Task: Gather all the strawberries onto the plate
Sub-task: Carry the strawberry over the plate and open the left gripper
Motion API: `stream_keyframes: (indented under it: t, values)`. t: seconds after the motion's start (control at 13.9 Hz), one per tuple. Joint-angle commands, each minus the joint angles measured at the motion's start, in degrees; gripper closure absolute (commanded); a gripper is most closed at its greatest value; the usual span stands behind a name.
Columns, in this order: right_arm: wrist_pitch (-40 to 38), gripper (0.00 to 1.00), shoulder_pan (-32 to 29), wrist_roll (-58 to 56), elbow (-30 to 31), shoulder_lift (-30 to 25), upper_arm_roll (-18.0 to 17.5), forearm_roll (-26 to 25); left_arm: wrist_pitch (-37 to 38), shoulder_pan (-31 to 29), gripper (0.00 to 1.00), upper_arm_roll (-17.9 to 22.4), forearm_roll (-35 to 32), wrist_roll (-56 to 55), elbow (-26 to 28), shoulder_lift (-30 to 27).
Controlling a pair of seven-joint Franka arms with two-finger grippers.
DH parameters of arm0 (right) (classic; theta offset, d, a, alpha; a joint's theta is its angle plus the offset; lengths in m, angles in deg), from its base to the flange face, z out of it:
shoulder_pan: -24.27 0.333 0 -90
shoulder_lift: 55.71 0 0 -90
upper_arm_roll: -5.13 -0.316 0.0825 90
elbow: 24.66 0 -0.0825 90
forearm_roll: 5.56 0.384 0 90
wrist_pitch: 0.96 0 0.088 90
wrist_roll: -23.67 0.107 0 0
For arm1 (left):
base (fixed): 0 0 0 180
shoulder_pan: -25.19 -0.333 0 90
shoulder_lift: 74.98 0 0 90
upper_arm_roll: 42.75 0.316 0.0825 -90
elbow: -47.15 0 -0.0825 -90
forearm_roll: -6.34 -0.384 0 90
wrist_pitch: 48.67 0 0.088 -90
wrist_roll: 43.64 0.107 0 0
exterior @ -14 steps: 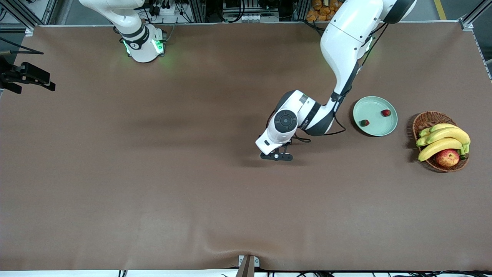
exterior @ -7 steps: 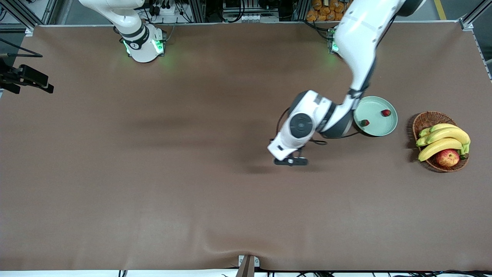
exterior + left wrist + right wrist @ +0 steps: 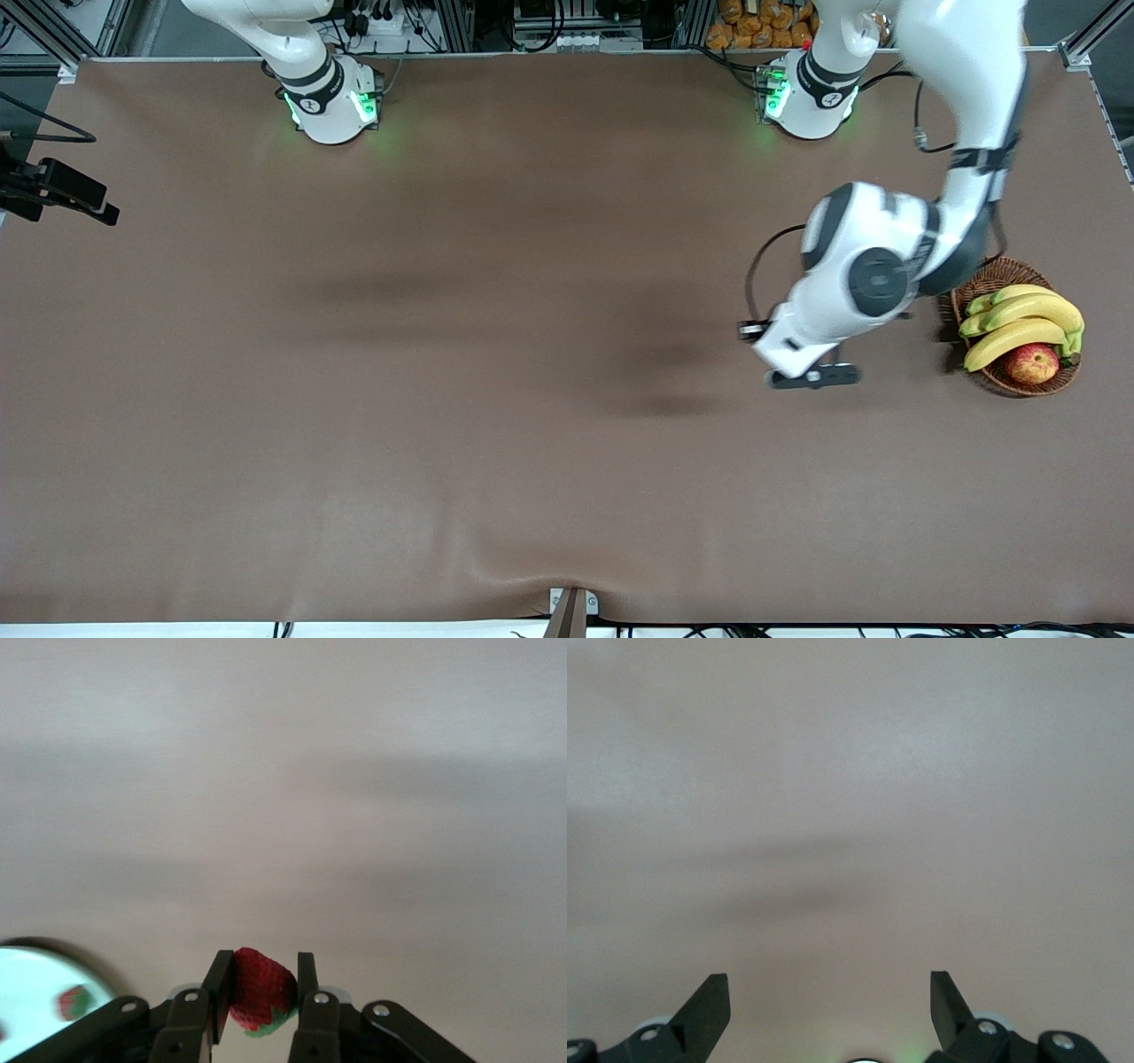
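A red strawberry point(image 3: 261, 992) with a green cap sits pinched between the jaws of my left gripper point(image 3: 264, 962), which is shut on it. In the front view that gripper point(image 3: 813, 377) hangs above the brown table beside the basket. The left arm hides the plate in the front view. The left wrist view shows the pale mint plate point(image 3: 22, 988) at its edge, with a second strawberry point(image 3: 75, 1001) lying in it. My right gripper point(image 3: 828, 979) is open over bare table with nothing between its fingers, and it waits at the right arm's end point(image 3: 62, 190).
A brown wicker basket point(image 3: 974, 275) stands at the left arm's end of the table. It holds bananas point(image 3: 1019, 319) and a red-yellow apple point(image 3: 1032, 361). The brown cloth has a small ripple near the front edge.
The left arm has swung from the table's middle toward the left arm's end with the strawberry in its jaws. It now covers the plate in the front view.
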Motion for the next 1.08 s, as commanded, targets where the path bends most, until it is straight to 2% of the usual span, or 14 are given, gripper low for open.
stream_keyframes:
  t: [0.0, 0.36, 0.5, 0.79, 0.94, 1.01]
  values:
    - [-0.20, 0.00, -0.39, 1.34, 1.03, -1.00, -0.69, -0.37, -0.64, -6.72, 0.80, -0.81, -0.94, 7.85, 10.45, -8.74]
    - [-1.61, 0.00, -0.31, 1.25, 1.03, -0.91, -0.78, -0.63, -1.16, -16.64, 0.78, -0.90, -0.85, 18.84, 17.57, -10.95]
    - [-1.43, 0.00, -0.31, 1.33, 1.03, -0.82, -0.78, -0.63, -3.35, -17.81, 0.77, -0.81, -0.76, 22.10, 21.61, -11.04]
    - [-1.34, 0.00, -0.22, 1.33, 1.03, -0.82, -0.86, -0.63, -4.76, -23.16, 0.75, -0.81, -0.94, 28.26, 23.12, -8.50]
    - [-1.34, 0.00, -0.22, 1.33, 1.03, -0.82, -0.86, -0.63, -5.29, -23.43, 0.69, -0.72, -0.94, 29.66, 23.65, -7.27]
    - [-1.34, 0.00, -0.22, 1.33, 1.03, -0.82, -0.86, -0.63, -5.38, -23.69, 0.63, -0.63, -0.94, 30.28, 23.74, -6.83]
